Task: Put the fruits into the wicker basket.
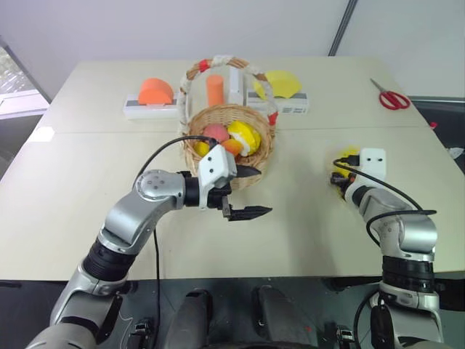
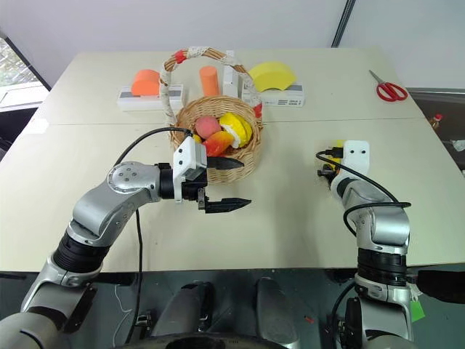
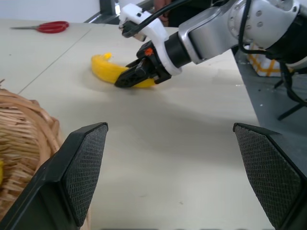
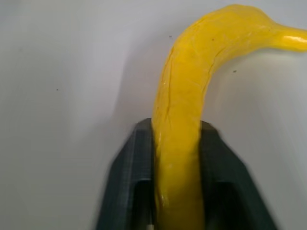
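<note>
The right gripper (image 3: 128,79) is clamped on the banana (image 4: 192,110): in its wrist view the two black fingers (image 4: 129,187) press against both sides of the yellow fruit, which curves away from them over the pale table (image 1: 305,225). The banana lies on the table on the robot's right, well apart from the basket (image 1: 227,138), and from the head it is mostly hidden behind the right hand, with only a bit of yellow showing. The left gripper (image 1: 247,193) hangs over the table just in front of the basket, pointing toward the right arm, its fingers spread wide apart and holding nothing. The basket stands near the middle of the table, its tall handle wrapped in white and red bands, and inside it lie the peach (image 1: 215,133) and the mango (image 1: 244,137), close together, with some orange and yellow showing beside them. Behind the basket, along the far side of the table, an orange half-disc (image 1: 155,90) and a yellow wedge (image 1: 282,83) stand on white blocks, with an orange cylinder on the table between them. Red scissors (image 1: 393,97) lie at the far right corner, well apart from everything else.
</note>
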Robot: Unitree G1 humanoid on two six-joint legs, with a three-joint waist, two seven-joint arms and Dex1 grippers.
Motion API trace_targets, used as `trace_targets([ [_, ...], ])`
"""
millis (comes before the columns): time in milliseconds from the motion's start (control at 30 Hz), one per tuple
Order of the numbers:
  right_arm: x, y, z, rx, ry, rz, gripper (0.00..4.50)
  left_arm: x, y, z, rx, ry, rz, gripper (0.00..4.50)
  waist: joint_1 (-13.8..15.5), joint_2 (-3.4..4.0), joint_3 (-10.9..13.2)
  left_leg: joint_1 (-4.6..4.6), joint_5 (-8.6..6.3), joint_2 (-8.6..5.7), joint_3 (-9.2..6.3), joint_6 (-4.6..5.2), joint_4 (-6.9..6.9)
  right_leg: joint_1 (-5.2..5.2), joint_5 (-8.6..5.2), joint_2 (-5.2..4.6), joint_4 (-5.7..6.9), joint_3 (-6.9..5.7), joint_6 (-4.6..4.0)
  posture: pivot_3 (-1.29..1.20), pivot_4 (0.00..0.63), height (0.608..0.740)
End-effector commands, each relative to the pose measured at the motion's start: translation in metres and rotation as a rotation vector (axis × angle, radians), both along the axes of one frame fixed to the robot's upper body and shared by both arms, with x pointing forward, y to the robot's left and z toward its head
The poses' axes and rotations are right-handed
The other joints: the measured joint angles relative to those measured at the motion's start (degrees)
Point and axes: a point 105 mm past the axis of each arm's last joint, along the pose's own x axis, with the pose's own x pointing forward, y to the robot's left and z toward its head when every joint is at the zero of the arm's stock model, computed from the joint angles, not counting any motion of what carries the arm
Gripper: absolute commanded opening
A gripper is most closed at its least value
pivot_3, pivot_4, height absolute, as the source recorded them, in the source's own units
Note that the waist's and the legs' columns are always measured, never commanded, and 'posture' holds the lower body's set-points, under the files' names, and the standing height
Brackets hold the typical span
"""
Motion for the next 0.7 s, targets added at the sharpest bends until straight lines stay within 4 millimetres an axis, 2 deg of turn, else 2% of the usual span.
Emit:
trace_targets([
  [33,-0.002,0.003,0.040,-0.192,-0.127,0.101,0.35,0.000,0.014,0.023,-0.109,-0.027,0.034,4.50,-0.01,0.06,0.03,0.00,0.00,0.00,0.00,0.00,0.00,-0.01,0.00,0.00,0.00,0.00,0.00,0.00,0.150,0.740],
  [67,-0.004,0.005,0.045,-0.245,-0.138,0.136,0.35,0.000,0.018,0.026,-0.127,-0.024,0.044,4.50,0.03,0.07,0.04,-0.01,0.00,0.01,-0.02,0.01,0.00,-0.04,0.00,-0.01,0.01,0.01,0.00,0.00,0.150,0.740],
  [133,-0.015,0.020,0.063,-0.393,-0.197,0.315,0.35,0.008,0.040,0.031,-0.144,-0.013,0.127,4.50,0.07,0.07,0.04,-0.04,-0.01,0.00,-0.03,0.02,0.00,-0.06,-0.02,-0.02,0.00,0.00,0.02,0.00,0.150,0.740],
  [200,-0.027,0.035,0.071,-0.428,-0.220,0.457,0.35,0.012,0.055,0.032,-0.147,-0.008,0.178,4.50,-0.12,0.06,0.03,-0.03,-0.04,0.00,-0.03,0.08,0.01,-0.04,-0.04,-0.01,-0.02,0.00,0.06,0.00,0.150,0.740],
  [233,-0.031,0.039,0.073,-0.419,-0.225,0.500,0.35,0.013,0.059,0.033,-0.147,-0.006,0.189,4.50,-0.18,0.05,0.03,0.00,-0.06,0.03,-0.04,0.10,0.01,-0.02,-0.04,0.02,-0.02,0.01,0.06,0.00,0.150,0.740],
  [333,-0.069,0.087,0.092,-0.281,-0.271,0.850,0.35,0.020,0.091,0.026,-0.102,0.001,0.288,4.50,-0.16,0.06,0.03,0.04,-0.06,0.07,-0.06,0.11,0.03,0.03,-0.05,0.04,-0.02,0.01,0.07,0.00,0.150,0.740],
  [500,-0.106,0.145,0.103,-0.118,-0.296,1.209,0.35,0.022,0.111,0.026,-0.091,-0.017,0.364,4.50,0.21,-0.02,0.05,0.03,-0.07,0.08,-0.14,0.12,0.11,0.09,-0.04,-0.02,-0.04,-0.03,0.07,0.00,0.150,0.740],
  [600,-0.098,0.170,0.111,-0.070,-0.320,1.244,0.35,0.022,0.114,0.028,-0.099,-0.028,0.390,4.50,0.03,-0.02,0.05,0.03,-0.07,0.06,-0.12,0.12,0.14,0.09,-0.04,-0.12,-0.06,-0.02,0.07,0.00,0.150,0.740],
  [667,-0.083,0.185,0.114,-0.092,-0.333,1.221,0.35,0.019,0.113,0.029,-0.107,-0.035,0.397,4.50,-0.04,-0.02,0.05,0.03,-0.07,0.08,-0.12,0.12,0.12,0.05,-0.04,-0.14,-0.04,-0.01,0.06,0.00,0.150,0.740],
  [700,-0.069,0.192,0.117,-0.087,-0.342,1.176,0.35,0.017,0.113,0.029,-0.112,-0.037,0.401,4.50,0.01,-0.02,0.05,0.02,-0.07,0.09,-0.14,0.11,0.11,0.04,-0.04,-0.14,-0.04,-0.02,0.05,0.00,0.150,0.740],
])
